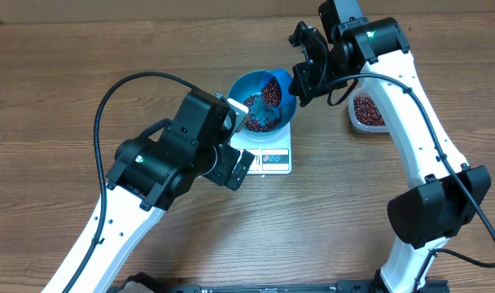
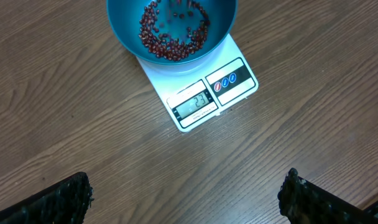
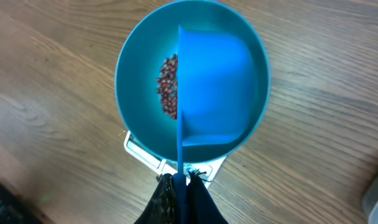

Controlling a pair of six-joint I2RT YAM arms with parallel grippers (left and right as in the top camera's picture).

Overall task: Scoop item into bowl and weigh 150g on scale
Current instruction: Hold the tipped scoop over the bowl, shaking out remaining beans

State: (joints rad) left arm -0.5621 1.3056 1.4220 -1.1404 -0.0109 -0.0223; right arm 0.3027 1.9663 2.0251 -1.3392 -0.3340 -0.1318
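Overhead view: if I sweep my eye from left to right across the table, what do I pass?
Left arm's black wrist → blue bowl → clear tub.

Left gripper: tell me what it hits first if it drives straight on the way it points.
The left gripper, jaws wide open, points down toward the scale and bowl. It would probably meet the scale or bowl first, not the wood, though depth is hard to judge from the wrist view.

Wooden table (image 1: 76,65) with scale (image 1: 273,159), tub (image 1: 368,111)
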